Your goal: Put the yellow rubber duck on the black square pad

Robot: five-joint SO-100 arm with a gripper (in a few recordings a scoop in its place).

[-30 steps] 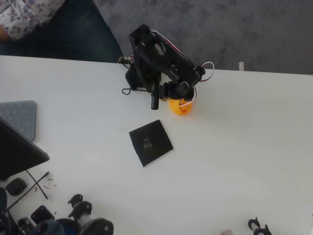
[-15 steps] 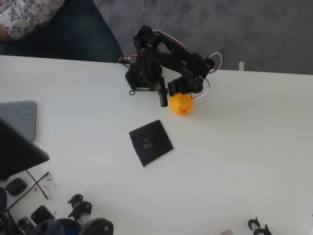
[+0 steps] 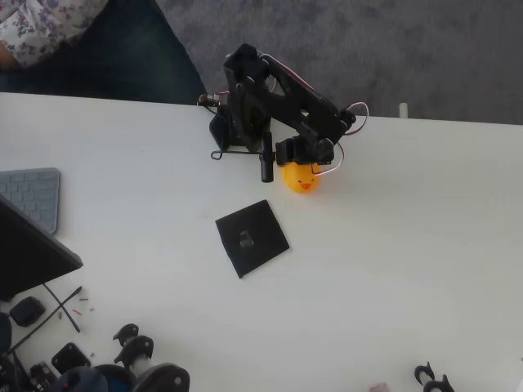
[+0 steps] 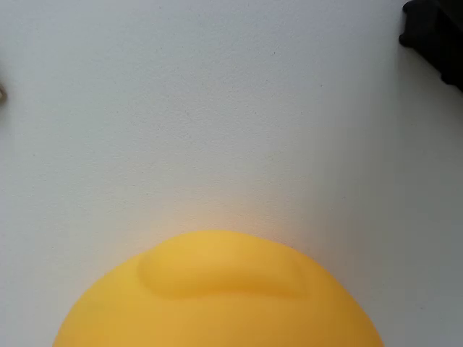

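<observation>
The yellow rubber duck (image 3: 301, 178) stands on the white table, up and to the right of the black square pad (image 3: 252, 238), beak facing the front edge. My black gripper (image 3: 286, 170) hangs over the duck's back, open. One finger (image 3: 265, 163) sticks out to the duck's left with a gap between them. The other finger is hidden under the wrist. Seen from the wrist, the duck's rounded top (image 4: 217, 296) fills the bottom centre, very close, with bare table beyond it. The pad lies flat with a small grey mark at its centre and nothing on it.
A grey keyboard (image 3: 33, 196) and a dark slanted panel (image 3: 29, 253) sit at the left edge. Small black parts (image 3: 122, 359) lie along the front left, more (image 3: 433, 377) at the front right. A person sits behind the table at top left. A black part (image 4: 434, 36) shows top right.
The arm swung right over the duck, then back a little left; the outstretched finger moved with it. The duck and the pad stayed put.
</observation>
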